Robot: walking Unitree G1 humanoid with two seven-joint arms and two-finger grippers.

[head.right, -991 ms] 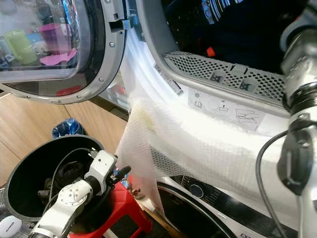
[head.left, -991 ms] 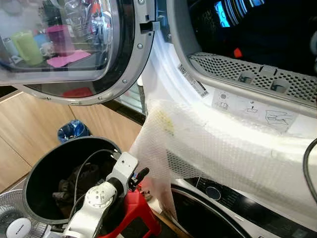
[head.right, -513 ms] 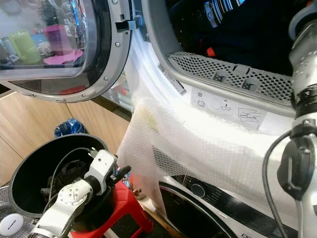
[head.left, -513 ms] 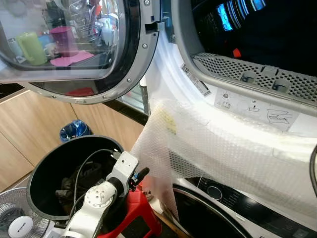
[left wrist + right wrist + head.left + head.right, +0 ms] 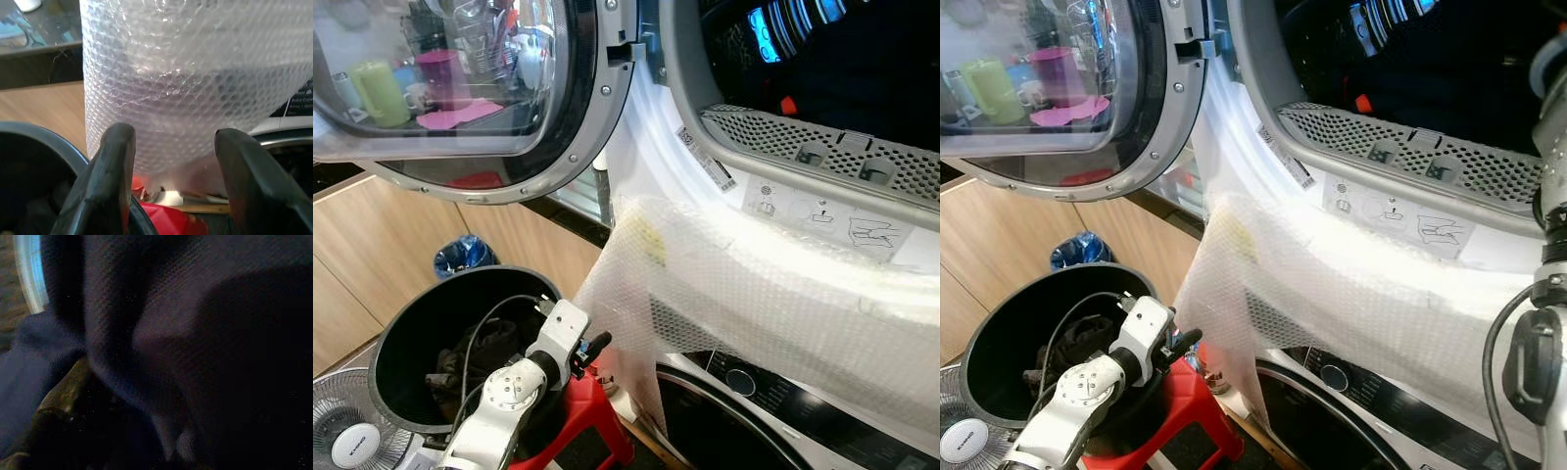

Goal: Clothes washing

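A front-loading machine stands with its round glass door (image 5: 460,88) swung open to the left and its dark drum (image 5: 862,59) exposed. Bubble wrap (image 5: 754,294) hangs across the machine's front below the opening. Below it a black bucket (image 5: 401,323) holding dark clothes (image 5: 480,352) sits beside a red stool (image 5: 592,421). My left gripper (image 5: 171,134) is open with nothing in it, over the bucket's rim and pointing at the hanging bubble wrap (image 5: 186,73). My right arm (image 5: 1552,225) reaches up into the drum. Its wrist view is pressed close against dark fabric (image 5: 146,333).
A second machine with a dark control panel (image 5: 754,387) sits under the bubble wrap. A white fan (image 5: 342,436) stands at the lower left, and a blue bag (image 5: 460,257) lies by the wooden cabinet fronts (image 5: 372,245).
The camera has shifted slightly, so the scene sits a little further right. My right arm has edged toward the right side of the right eye view. My left gripper has not moved.
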